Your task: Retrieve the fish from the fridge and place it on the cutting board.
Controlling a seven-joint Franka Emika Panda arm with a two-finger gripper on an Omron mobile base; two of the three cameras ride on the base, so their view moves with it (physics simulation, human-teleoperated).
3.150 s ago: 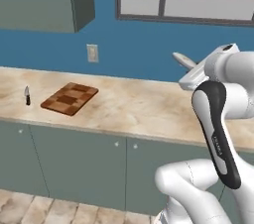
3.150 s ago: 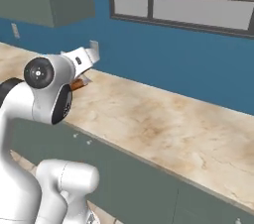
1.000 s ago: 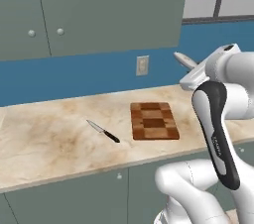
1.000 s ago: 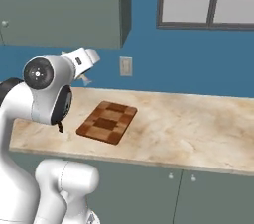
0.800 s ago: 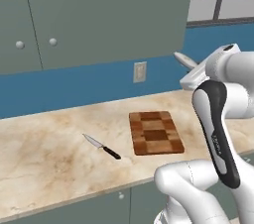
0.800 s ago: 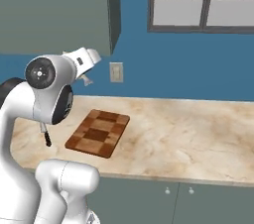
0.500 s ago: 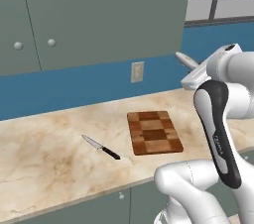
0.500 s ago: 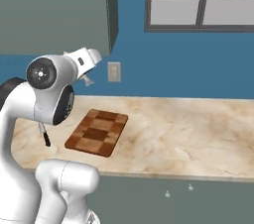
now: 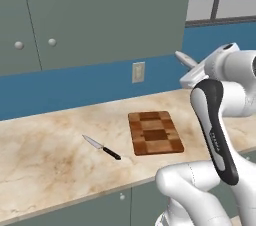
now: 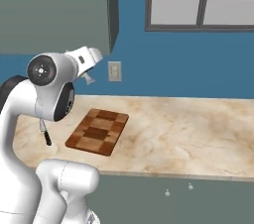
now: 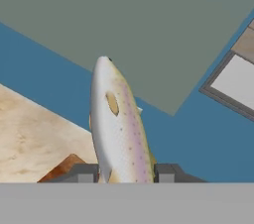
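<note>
Holding the fish (image 11: 120, 129) tight between its two fingers, the hand (image 11: 126, 172) sits high up, well above the desk (image 9: 45, 160). The hand is closed on the fish's lower part, and the rest of the fish sticks out past the fingers toward the blue wall (image 11: 198, 134) and the grey cupboard (image 11: 149, 25). The fish is pale and silvery with small spots and a pinkish stripe. In the left base view the white arm (image 9: 220, 120) rises from the lower right, bends like an elbow, and its top end reaches out to the left, with a pale tip of the fish (image 9: 185, 60) poking out there. In the right base view the arm (image 10: 47, 89) comes up from the lower left and the hand end (image 10: 85, 62) points to the right, toward the wall plug plate (image 10: 114, 71). There is small pale writing down the arm's black strip in the left base view, but it is too tiny to read. The board (image 9: 154, 132) lies flat on the desk, below the hand and apart from it, and a corner of the board (image 11: 67, 166) peeks in beside the fingers in the hand view. A knife (image 9: 101, 147) lies on the desk to the left of the board, near it but not touching. A window (image 10: 201, 12) sits high on the wall.
</note>
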